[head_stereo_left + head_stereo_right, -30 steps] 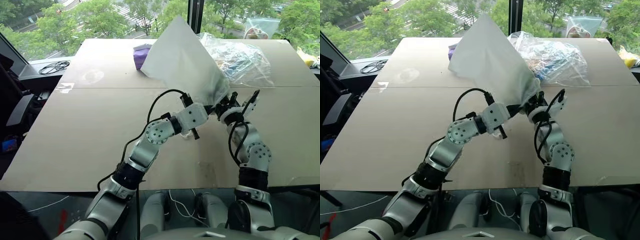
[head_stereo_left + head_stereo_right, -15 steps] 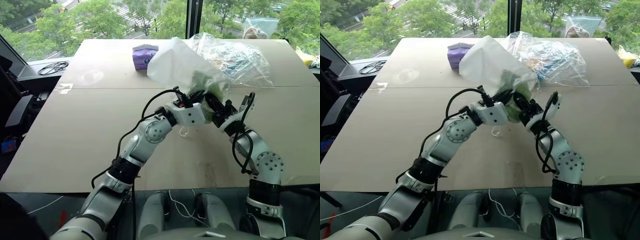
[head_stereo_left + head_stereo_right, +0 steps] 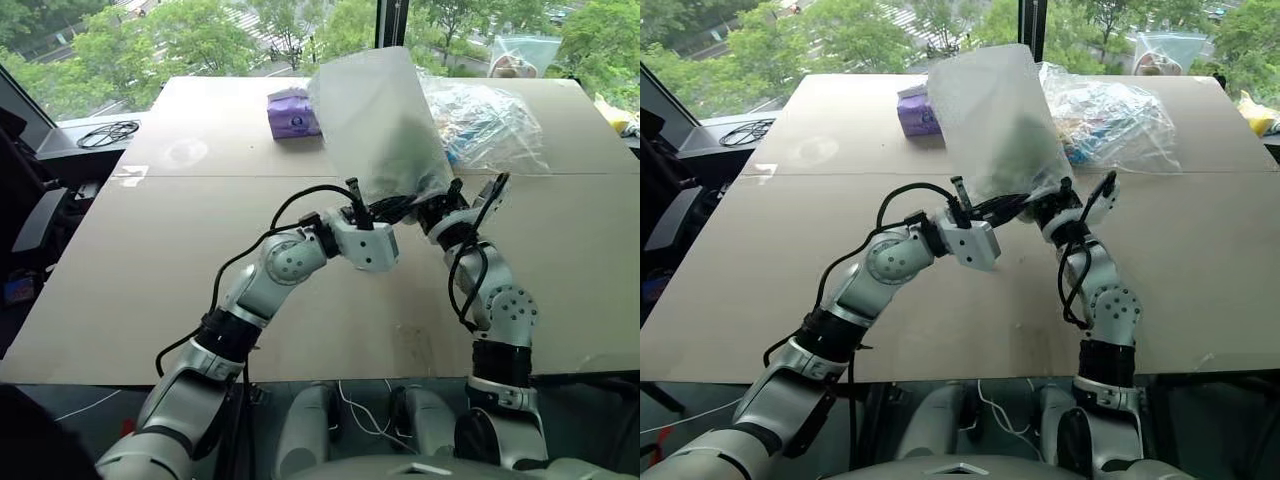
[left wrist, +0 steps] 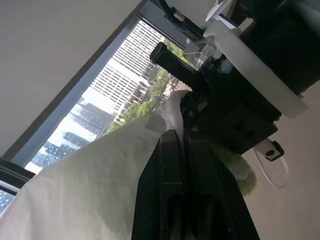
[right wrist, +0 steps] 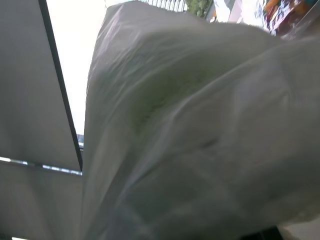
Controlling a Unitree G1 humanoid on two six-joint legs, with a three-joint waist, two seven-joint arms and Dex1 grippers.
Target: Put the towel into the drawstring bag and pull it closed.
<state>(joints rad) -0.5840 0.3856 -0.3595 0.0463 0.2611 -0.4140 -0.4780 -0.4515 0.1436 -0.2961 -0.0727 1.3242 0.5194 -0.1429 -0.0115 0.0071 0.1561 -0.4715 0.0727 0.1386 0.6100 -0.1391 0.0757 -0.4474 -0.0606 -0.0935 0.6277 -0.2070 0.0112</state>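
The drawstring bag [image 3: 378, 125] is thin, translucent white fabric, a roughly rectangular sheet held up off the surface [image 3: 150, 270] over its middle, toward the far edge. Its long axis runs steeply upward and slightly toward the far left corner, with the gathered mouth at the bottom and the closed end highest. A dim greenish shape shows through the lower half: the towel [image 3: 1018, 150], fluffy light green terry, sits inside near the mouth. The left gripper [image 3: 400, 207] has its jaws closed on the bag's mouth fabric. The right gripper [image 3: 438, 206] pinches the mouth from the other side, jaws nearly closed. A crinkly clear plastic bag [image 3: 490, 125] lies near the far right edge, and a purple packet [image 3: 291, 112] near the far edge
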